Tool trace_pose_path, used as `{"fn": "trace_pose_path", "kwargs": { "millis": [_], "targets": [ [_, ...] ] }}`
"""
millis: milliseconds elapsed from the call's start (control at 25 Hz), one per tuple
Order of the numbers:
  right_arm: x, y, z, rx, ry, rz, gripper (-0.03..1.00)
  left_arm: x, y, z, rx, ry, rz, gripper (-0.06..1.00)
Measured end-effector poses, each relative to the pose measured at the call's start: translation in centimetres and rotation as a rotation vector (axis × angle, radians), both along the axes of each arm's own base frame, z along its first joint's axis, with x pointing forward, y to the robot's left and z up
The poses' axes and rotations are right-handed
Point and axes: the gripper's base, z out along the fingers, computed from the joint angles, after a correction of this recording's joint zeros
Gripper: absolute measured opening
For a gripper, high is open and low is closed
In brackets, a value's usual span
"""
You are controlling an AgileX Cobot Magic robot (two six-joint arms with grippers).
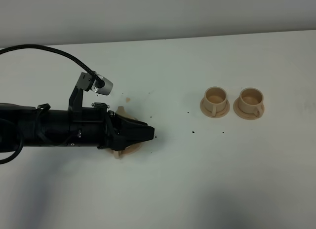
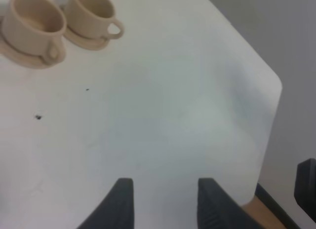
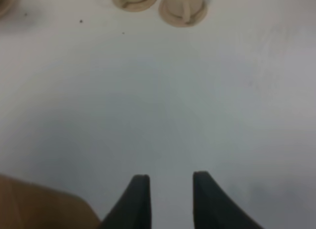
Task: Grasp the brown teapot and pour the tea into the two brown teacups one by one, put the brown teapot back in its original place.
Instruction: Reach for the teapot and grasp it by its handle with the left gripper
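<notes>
1. Our left pincer [image 1: 149,133] points toward three o'clock, well above the desk [image 1: 197,189]. In its wrist view the pincer [image 2: 165,182] has its two dark fingers [image 2: 121,204] standing apart, with only bare white surface between them and nothing gripped.
2. Our right pincer [image 3: 169,177] is outside the high view. Its own wrist view shows its fingers apart too, over bare desk.
3. Under the left arm [image 1: 54,130], tan ware peeks out at twelve and six o'clock. This is the brown teapot [image 1: 121,112], mostly hidden, and we cannot tell where it ends and the saucer [image 1: 134,148] begins.
4. The two brown teacups [image 1: 215,99] stand just beside each other on their small saucers [image 1: 247,114]. They are at about two o'clock from the left pincer and well apart from it, with handles turned roughly toward six o'clock.
5. The desk is white and matte. Dark specks [image 1: 192,131] lie scattered between pot and cups, and a small tan stain [image 1: 128,99] sits near the pot at twelve o'clock.
6. A pale grey wall [image 1: 158,14] runs beyond the far edge at twelve o'clock. The left wrist view shows a rounded desk corner [image 2: 274,83].
</notes>
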Motion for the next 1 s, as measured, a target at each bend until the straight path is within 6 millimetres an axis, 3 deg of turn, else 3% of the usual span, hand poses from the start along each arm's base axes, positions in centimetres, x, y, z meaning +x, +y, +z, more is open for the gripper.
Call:
{"fn": "trace_pose_path", "kwargs": {
  "millis": [480,1000],
  "targets": [
    [-2.1,-0.6,0.1,0.022,-0.152,-0.400,0.24,0.6,0.5,-0.5,0.058,0.032,0.092,0.36],
    [-2.3,-0.6,0.1,0.040,-0.158,-0.258,0.24,1.4,0.4,0.3,0.127,-0.013,0.030,0.36]
  ]
}}
